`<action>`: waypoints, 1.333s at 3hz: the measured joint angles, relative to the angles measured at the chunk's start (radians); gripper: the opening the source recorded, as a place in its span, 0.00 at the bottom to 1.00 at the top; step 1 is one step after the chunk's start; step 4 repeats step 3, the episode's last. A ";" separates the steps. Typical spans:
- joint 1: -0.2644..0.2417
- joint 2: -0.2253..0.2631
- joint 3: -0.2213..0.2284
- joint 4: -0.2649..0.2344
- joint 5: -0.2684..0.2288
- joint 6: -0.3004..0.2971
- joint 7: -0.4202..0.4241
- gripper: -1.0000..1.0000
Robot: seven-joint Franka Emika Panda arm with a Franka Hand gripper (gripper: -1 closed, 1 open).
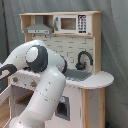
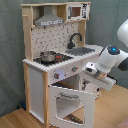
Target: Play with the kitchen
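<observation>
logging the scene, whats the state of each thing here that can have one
oven door: open, swung out sideways
pot: upright on the stovetop, contents hidden
sink: nothing seen in it
faucet: upright, no water showing
microwave: door shut
arm: reaching in at the front of the kitchen, just above the oven door
gripper: not clearly seen, cannot tell

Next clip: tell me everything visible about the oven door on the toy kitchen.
The oven door is a white panel with a large window cut into it, set below the knobs on the front of the kitchen. In the second exterior view it hangs partly open, hinged at its left edge, its right side swung outward toward the camera. The robot's gripper sits near its upper edge; whether it touches cannot be told. In the first exterior view the arm hides most of it.
</observation>
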 joint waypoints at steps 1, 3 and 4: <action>-0.015 0.010 0.058 0.024 0.000 -0.097 0.005 1.00; -0.035 0.011 0.161 0.047 -0.003 -0.274 0.033 1.00; -0.035 0.011 0.161 0.047 -0.003 -0.274 0.033 1.00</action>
